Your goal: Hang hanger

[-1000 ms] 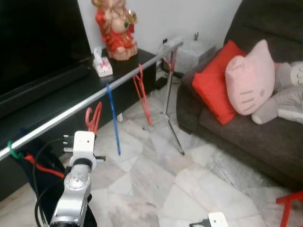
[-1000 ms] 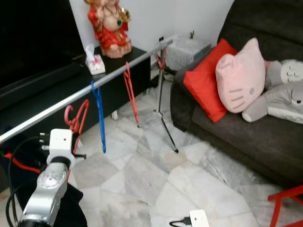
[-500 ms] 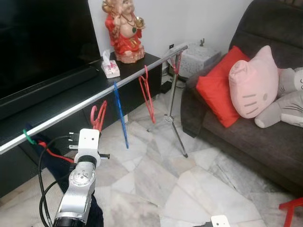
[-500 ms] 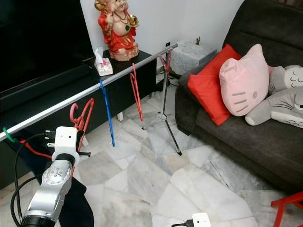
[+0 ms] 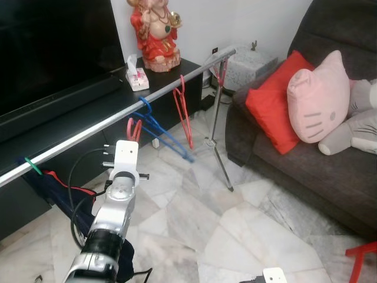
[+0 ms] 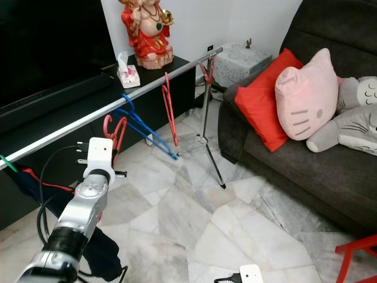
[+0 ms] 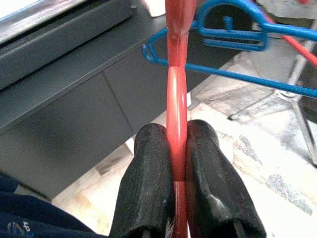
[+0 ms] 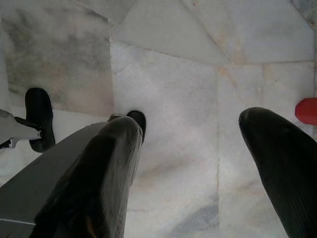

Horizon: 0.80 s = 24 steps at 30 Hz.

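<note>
I am holding the red hanger (image 7: 177, 89) clamped in the left hand (image 7: 177, 163) under the rail (image 5: 118, 121), next hooking it on; right hand (image 8: 188, 163) hanging open.

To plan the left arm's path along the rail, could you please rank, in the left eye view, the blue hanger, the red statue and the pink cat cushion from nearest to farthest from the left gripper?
1. Blue hanger: on the rail, just beyond the left gripper.
2. Red statue: farther back, on the black cabinet.
3. Pink cat cushion: far right, on the sofa.
</note>
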Motion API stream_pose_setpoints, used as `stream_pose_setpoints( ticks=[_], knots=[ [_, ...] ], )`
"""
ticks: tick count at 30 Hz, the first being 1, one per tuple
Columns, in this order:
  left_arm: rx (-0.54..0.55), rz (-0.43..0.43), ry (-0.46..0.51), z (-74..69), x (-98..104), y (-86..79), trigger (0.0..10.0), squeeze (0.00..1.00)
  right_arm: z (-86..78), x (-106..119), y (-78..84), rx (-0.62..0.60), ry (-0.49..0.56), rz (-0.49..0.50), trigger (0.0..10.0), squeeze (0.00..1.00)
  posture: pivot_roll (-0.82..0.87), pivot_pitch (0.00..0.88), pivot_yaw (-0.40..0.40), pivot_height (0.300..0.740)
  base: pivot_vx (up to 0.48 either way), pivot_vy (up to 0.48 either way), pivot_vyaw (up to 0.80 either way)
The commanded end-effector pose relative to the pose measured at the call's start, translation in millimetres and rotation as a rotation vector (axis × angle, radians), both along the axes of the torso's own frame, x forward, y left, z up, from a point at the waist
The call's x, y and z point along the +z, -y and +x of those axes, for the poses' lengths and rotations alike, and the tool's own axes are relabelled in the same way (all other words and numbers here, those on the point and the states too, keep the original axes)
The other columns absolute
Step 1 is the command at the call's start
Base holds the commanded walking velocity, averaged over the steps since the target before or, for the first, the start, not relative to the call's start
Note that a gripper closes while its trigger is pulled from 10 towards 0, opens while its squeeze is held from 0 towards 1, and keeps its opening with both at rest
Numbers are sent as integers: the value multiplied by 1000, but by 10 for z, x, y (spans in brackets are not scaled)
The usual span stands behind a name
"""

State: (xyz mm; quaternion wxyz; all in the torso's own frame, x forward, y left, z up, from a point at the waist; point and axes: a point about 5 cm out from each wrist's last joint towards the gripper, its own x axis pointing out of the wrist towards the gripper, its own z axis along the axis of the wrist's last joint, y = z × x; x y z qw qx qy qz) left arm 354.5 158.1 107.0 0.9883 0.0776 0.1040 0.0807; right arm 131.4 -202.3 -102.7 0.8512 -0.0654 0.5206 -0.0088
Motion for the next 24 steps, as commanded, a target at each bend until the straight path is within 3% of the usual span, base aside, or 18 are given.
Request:
stream_pose_setpoints(
  ticks=[1,10,24],
  knots=[
    [40,-32,16,53,42,-44,10000,0,-4,-3,-6,1,-3,-3,10000,0,-73,0,3,740,0,0,0],
    [53,-62,19,80,49,-60,10000,0,-3,-3,-12,-1,-2,-1,10000,0,-73,0,7,740,0,0,0],
    [-19,-42,66,-109,190,4,10000,0,-11,-9,-35,-2,-3,18,10000,0,-50,0,6,740,0,0,0]
  ],
)
